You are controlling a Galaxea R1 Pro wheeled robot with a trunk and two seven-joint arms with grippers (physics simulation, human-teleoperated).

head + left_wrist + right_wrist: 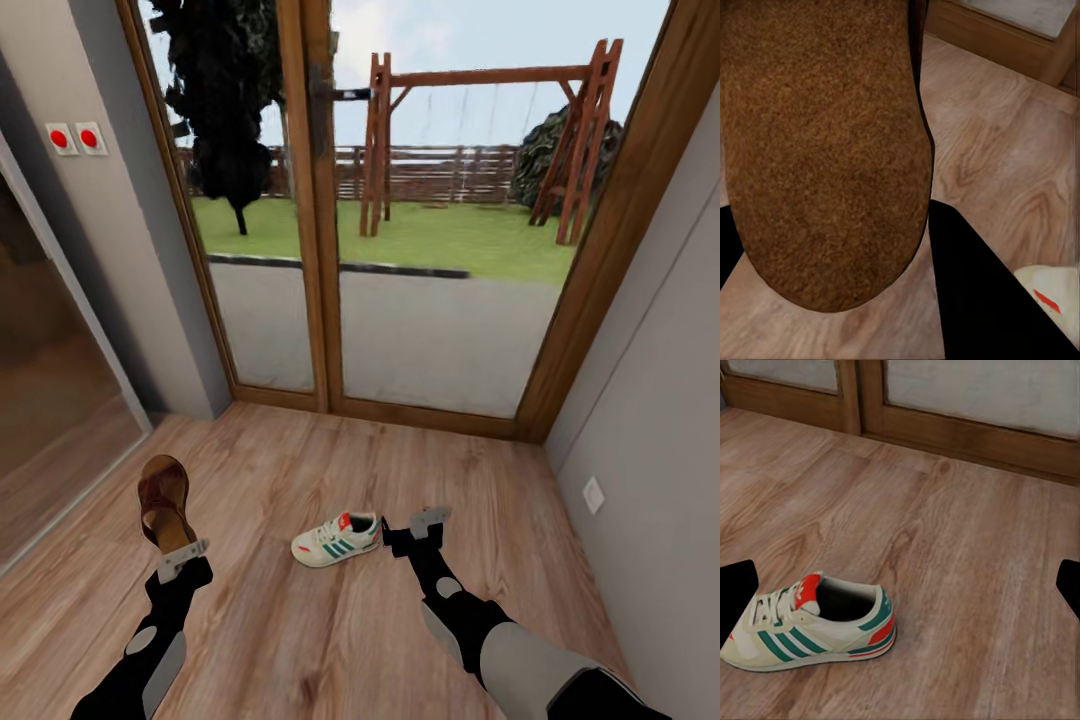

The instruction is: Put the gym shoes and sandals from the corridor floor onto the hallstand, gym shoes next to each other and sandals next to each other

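Left gripper (180, 553) is clamped on a brown sandal (163, 497), held up off the corridor floor (330, 640). Left wrist cam shows its fuzzy brown sole (825, 150) up close. Right gripper (425, 527) is spread wide w/ nothing in it, just beside one gym shoe (810, 622) lying on the floor near the glass door (400, 300).
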